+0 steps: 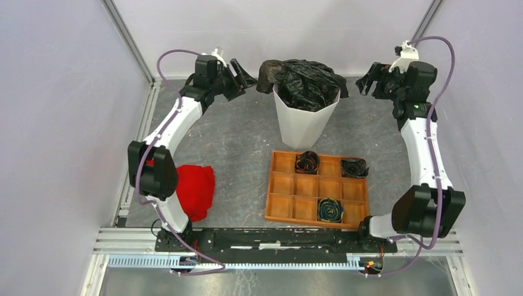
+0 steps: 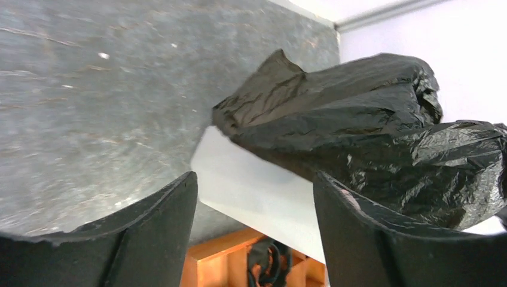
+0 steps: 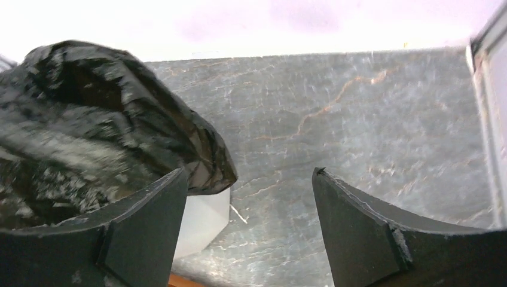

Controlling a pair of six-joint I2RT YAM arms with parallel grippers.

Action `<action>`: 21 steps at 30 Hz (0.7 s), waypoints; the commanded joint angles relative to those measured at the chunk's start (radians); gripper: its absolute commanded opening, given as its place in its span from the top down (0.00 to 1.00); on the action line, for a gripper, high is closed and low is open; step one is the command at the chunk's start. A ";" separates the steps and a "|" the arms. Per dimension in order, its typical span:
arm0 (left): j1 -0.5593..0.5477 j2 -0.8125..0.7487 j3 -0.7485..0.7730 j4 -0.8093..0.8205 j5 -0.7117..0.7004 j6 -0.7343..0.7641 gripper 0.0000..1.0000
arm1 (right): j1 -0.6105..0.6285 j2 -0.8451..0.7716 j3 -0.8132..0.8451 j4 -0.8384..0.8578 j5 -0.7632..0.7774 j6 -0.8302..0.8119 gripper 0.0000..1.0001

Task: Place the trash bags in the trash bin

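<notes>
A glossy black trash bag [image 1: 303, 80] sits in the top of the white faceted trash bin [image 1: 302, 123] at the back middle, bunched above the rim and draped over its edges. It also shows in the left wrist view [image 2: 359, 137] over the bin wall [image 2: 257, 191], and in the right wrist view [image 3: 89, 131]. My left gripper [image 1: 243, 73] is open and empty, just left of the bag. My right gripper [image 1: 368, 79] is open and empty, a little right of the bin.
An orange-brown compartment tray [image 1: 317, 188] lies in front of the bin and holds three dark rolled bundles [image 1: 306, 162]. A red cloth [image 1: 194, 190] lies by the left arm's base. Metal frame rails line the table's sides.
</notes>
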 commanded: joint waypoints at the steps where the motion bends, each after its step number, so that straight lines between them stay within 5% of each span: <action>1: 0.021 -0.142 -0.039 -0.085 -0.118 0.135 0.20 | 0.078 -0.085 0.011 0.048 -0.066 -0.245 0.17; 9: 0.021 -0.270 -0.088 -0.024 -0.067 0.085 0.05 | 0.456 -0.112 -0.009 0.167 0.092 -0.758 0.20; 16: 0.021 -0.290 -0.119 0.072 0.087 -0.093 0.00 | 0.539 -0.029 0.040 0.212 0.149 -0.981 0.23; 21: 0.017 -0.323 -0.153 0.117 0.069 -0.138 0.00 | 0.580 0.048 0.099 0.147 0.151 -1.127 0.27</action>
